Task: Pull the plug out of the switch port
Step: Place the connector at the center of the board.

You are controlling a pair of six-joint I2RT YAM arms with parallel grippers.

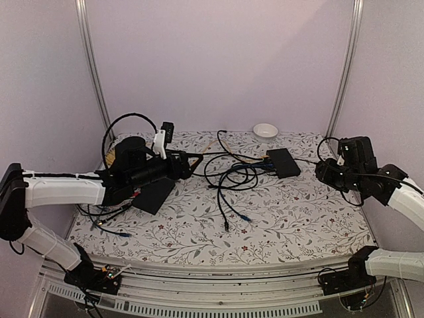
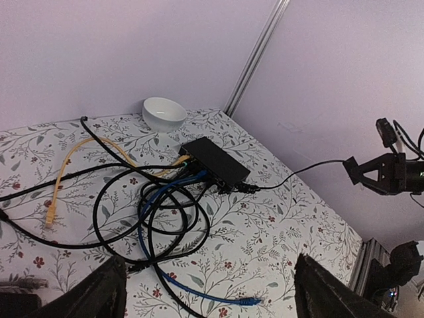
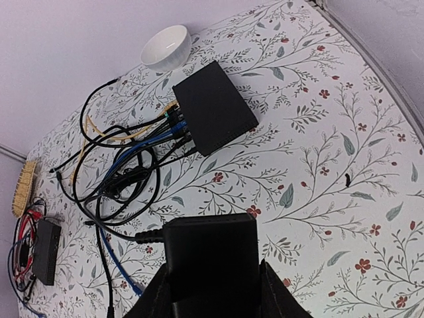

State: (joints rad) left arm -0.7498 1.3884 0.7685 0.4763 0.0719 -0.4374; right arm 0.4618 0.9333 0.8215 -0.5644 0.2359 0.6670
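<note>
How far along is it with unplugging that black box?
Nothing looks done: blue, yellow and black cables sit plugged into the switch. In hand: the right tool is shut on a black block whose cord runs toward the switch; the left tool is open, away from it. Left: pulling one out.

switch [image 3: 213, 106] sockets: too small | left pincer [image 2: 209, 262]: cut off below | right pincer [image 3: 215, 285] tips: behind black block [image 3: 211, 245]
</note>
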